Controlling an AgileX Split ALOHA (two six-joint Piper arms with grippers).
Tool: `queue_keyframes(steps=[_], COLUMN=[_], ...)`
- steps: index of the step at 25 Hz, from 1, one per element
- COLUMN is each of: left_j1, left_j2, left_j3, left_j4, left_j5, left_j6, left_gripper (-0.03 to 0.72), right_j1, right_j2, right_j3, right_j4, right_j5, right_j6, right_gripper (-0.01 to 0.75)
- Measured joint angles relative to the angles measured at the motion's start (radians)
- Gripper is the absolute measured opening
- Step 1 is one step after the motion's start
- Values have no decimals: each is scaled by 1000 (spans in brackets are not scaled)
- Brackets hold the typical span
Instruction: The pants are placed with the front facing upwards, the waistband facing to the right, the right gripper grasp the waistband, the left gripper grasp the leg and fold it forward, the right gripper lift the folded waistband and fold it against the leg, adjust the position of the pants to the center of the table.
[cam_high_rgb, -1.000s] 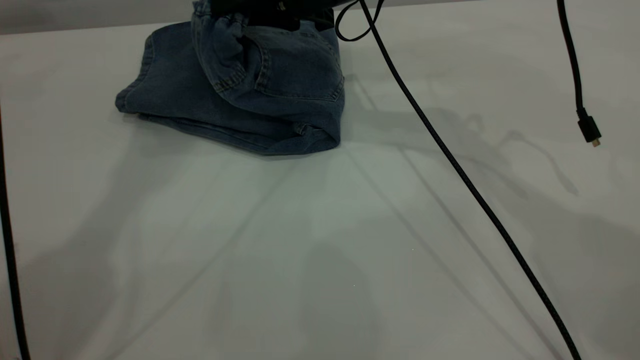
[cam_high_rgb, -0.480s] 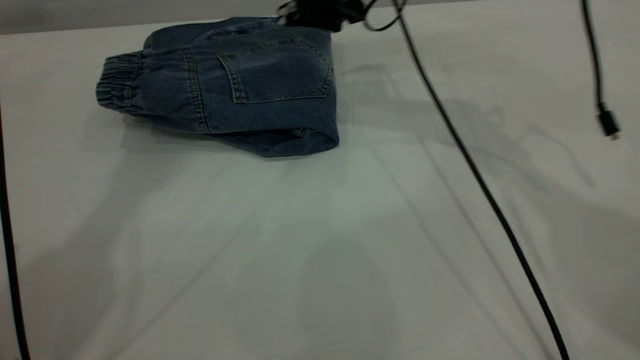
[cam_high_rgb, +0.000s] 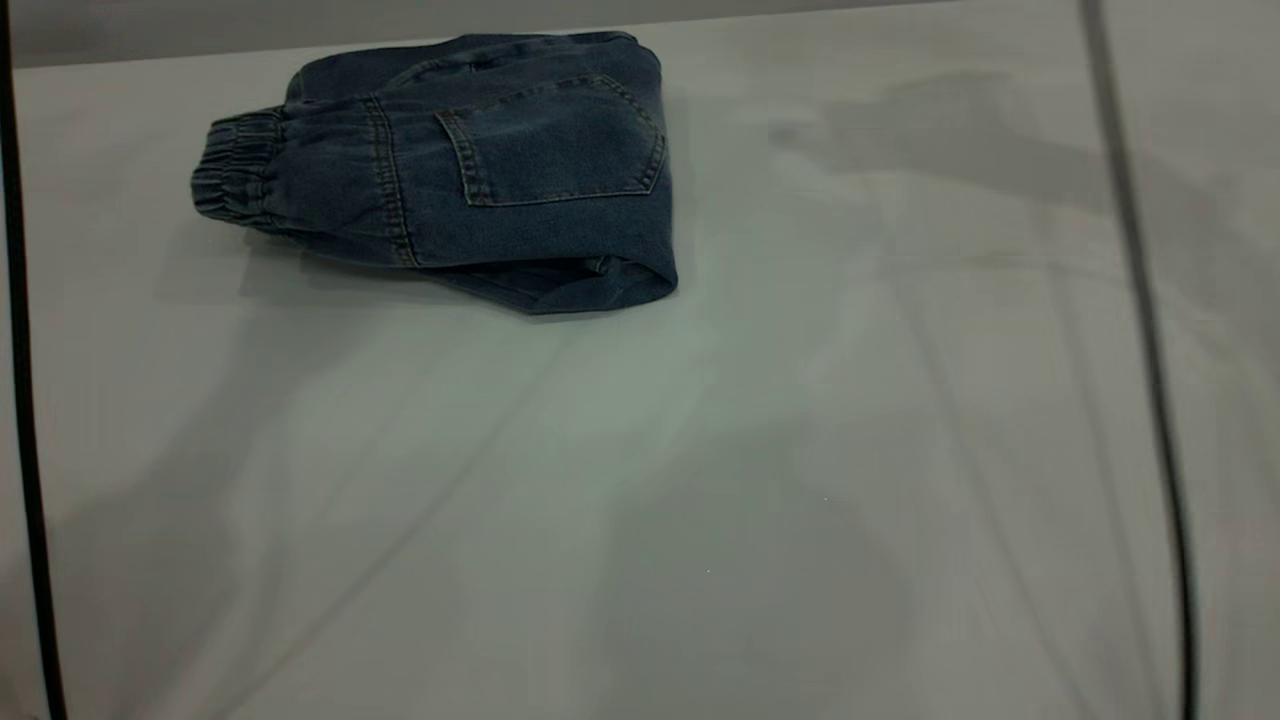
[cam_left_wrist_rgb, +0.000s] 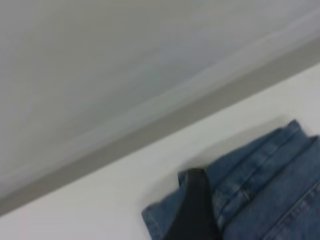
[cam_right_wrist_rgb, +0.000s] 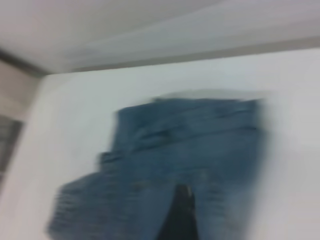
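Observation:
The blue denim pants (cam_high_rgb: 450, 170) lie folded on the white table (cam_high_rgb: 640, 450) at its far left part, nothing holding them. A patch back pocket (cam_high_rgb: 555, 140) faces up, and the gathered waistband (cam_high_rgb: 225, 180) points left. Neither gripper shows in the exterior view. In the left wrist view a black part of my left gripper (cam_left_wrist_rgb: 192, 212) sits at the edge of the pants (cam_left_wrist_rgb: 265, 185). The right wrist view is blurred: my right gripper's dark tapered tip (cam_right_wrist_rgb: 177, 215) hangs above the pants (cam_right_wrist_rgb: 185, 160), apart from them.
A black cable (cam_high_rgb: 1150, 350) hangs down the right side of the exterior view, and another cable (cam_high_rgb: 25, 400) runs along the left edge. The table's far edge (cam_high_rgb: 800, 12) lies just behind the pants.
The lifted waistband half was laid over to the left and let go. My right gripper then rose out of the exterior view, and its cable swung to the right.

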Motion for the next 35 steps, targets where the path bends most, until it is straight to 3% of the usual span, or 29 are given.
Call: queue_keyframes(steps=[5, 14, 20, 35], left_j1=[0, 0, 1, 1], left_j2=[0, 5, 87, 343], left_j3=[106, 314, 440, 435], left_j4=[-24, -31, -47, -41], left_j5=[0, -2, -3, -41], left_j6=[-3, -18, -18, 0], left_gripper=[548, 548, 548, 548], right_j1=[-104, -193, -204, -205], right_j2=[-110, -300, -386, -407], right_j3=[0, 0, 0, 0], right_j4=[-291, -718, -766, -769], right_j5=[44, 144, 184, 193], right_j6=[176, 402, 402, 405], right_gripper=[580, 580, 580, 580])
